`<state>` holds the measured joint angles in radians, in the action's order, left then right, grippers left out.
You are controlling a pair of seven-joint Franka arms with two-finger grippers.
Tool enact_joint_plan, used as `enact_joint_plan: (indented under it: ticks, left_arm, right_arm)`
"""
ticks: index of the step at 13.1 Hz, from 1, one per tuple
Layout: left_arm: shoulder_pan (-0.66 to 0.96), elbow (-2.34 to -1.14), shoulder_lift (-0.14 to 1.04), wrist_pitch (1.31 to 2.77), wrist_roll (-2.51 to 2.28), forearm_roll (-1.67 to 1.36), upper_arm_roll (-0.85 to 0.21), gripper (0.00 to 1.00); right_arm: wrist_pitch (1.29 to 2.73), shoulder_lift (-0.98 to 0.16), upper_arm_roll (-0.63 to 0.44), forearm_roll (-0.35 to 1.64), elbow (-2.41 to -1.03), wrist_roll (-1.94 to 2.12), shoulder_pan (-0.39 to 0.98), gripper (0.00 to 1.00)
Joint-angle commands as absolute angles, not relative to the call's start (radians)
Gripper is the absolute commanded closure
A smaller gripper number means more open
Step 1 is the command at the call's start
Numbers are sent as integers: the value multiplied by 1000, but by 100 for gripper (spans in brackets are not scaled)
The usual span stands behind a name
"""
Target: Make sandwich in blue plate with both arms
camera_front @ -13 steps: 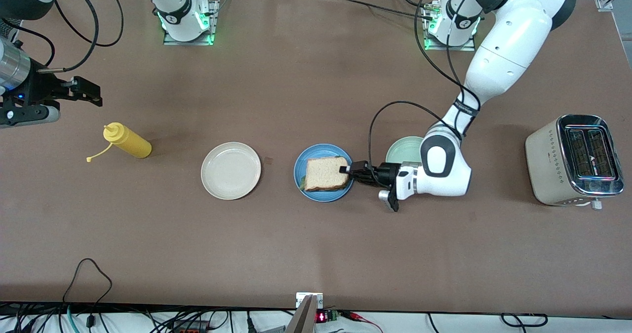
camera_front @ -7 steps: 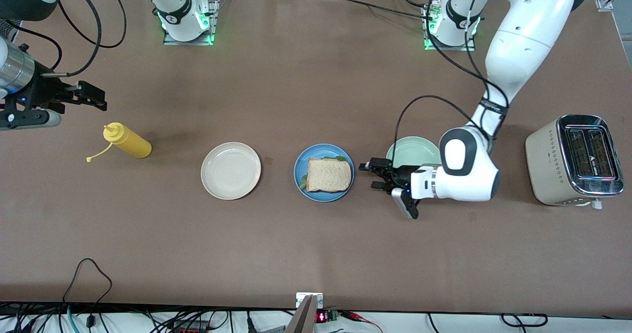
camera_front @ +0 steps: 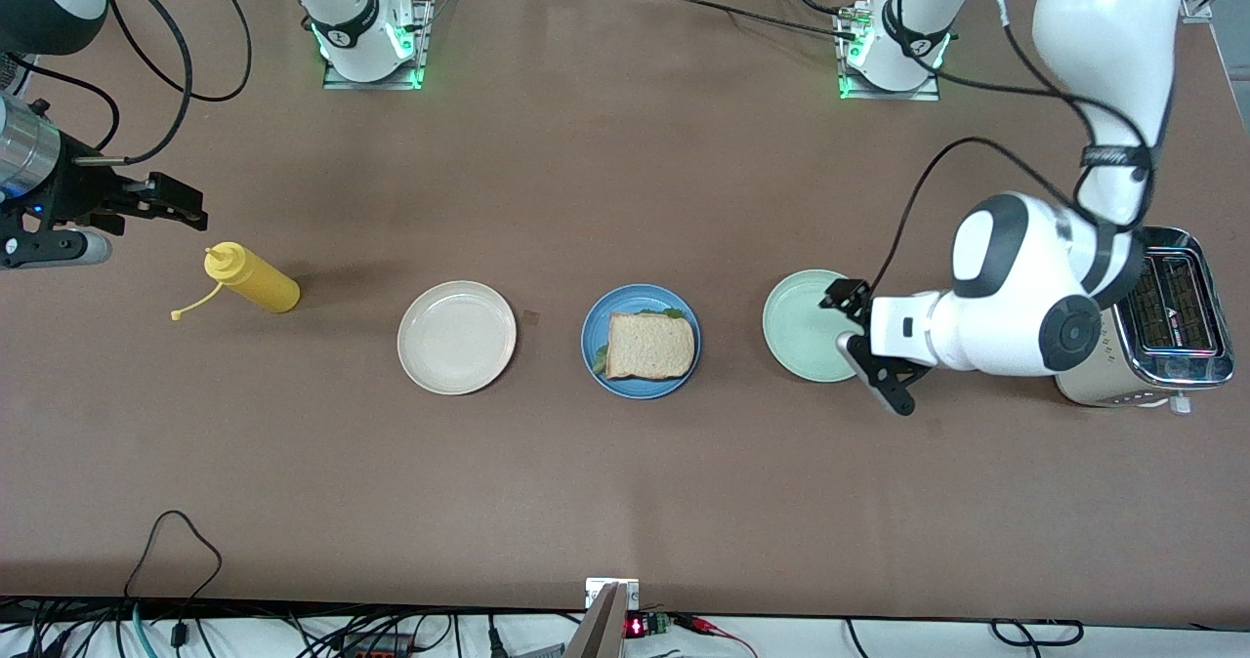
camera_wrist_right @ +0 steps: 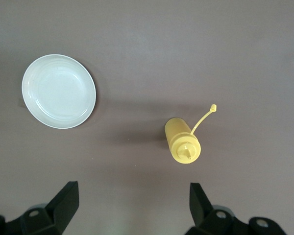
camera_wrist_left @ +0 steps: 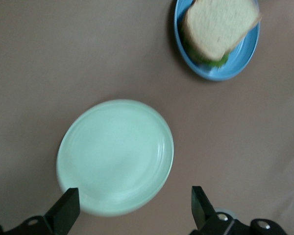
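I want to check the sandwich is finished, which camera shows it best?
The front view: the whole sandwich lies unobstructed in the blue plate, top slice squarely over lettuce. The left wrist view shows it blurred and cut by the frame's edge, with lettuce peeking under the bread. The right wrist view does not show it.

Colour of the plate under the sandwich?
Medium blue: the round blue plate under the toast-and-lettuce sandwich; clearest in the front view.

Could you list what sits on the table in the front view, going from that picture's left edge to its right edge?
Yellow squeeze bottle → cream plate → blue plate holding the sandwich → mint-green plate → toaster.
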<state>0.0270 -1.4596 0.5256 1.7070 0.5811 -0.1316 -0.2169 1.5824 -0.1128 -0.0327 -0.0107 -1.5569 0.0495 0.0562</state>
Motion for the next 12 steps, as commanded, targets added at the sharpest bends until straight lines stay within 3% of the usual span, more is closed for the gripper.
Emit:
enact_joint_plan:
  ticks: [1,4,7,8,12]
  left_arm:
    - [37,-1393,457,1522,509,9,-209,0]
    - [37,-1249,437,1297,422,138,-210,0]
    - [29,-1146,405,1236,347,140,-172,0]
    - [28,-1173,365,1279,327,127,-116,0]
    - [38,-1585,86,1639,52,25,-14,0]
  right_arm:
    - [1574,-123,-40,6,-1532,43,51,0]
    - [1568,-123,-40,5,-1534,32,43,0]
    - [1566,-123,-40,6,-1534,31,41,0]
    - [1566,-123,-40,6,-1534,32,41,0]
    - [1566,-123,-40,6,-1536,34,38,0]
